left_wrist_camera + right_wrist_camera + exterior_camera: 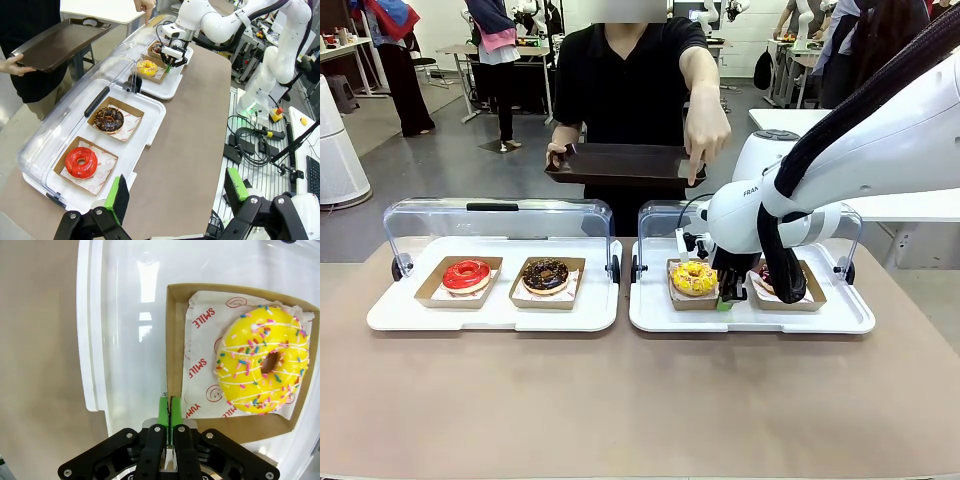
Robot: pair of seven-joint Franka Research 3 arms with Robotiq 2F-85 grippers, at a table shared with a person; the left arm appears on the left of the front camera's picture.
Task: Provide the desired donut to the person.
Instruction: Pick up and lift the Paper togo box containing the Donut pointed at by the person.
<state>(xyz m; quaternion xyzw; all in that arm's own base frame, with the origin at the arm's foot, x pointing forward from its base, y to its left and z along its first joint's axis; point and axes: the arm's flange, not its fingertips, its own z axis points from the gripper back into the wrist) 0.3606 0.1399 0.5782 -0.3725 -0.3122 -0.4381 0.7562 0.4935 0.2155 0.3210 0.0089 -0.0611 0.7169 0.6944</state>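
yellow donut (262,360): we see a ring with bright yellow icing, thin white stripes, coloured sprinkles and a small hole in the middle.
where it lies: on printed white paper (200,365) inside an open cardboard box (172,330). The box sits on the left of the right-hand white tray (750,318), beside a dark donut (766,276) that the arm partly hides.
right gripper (170,407): we see its green pads pressed together on the box's side wall near a corner, clear of the icing.
left gripper (176,192): jaws wide apart, holding nothing, above the table beside the left-hand white tray (490,315).
person (620,80): at the far side. One hand (705,135) points a finger down toward the yellow donut, and the other holds a dark serving tray (620,165).
left-hand tray's load: a red donut (467,274) and a chocolate donut (545,274), each in its own box.
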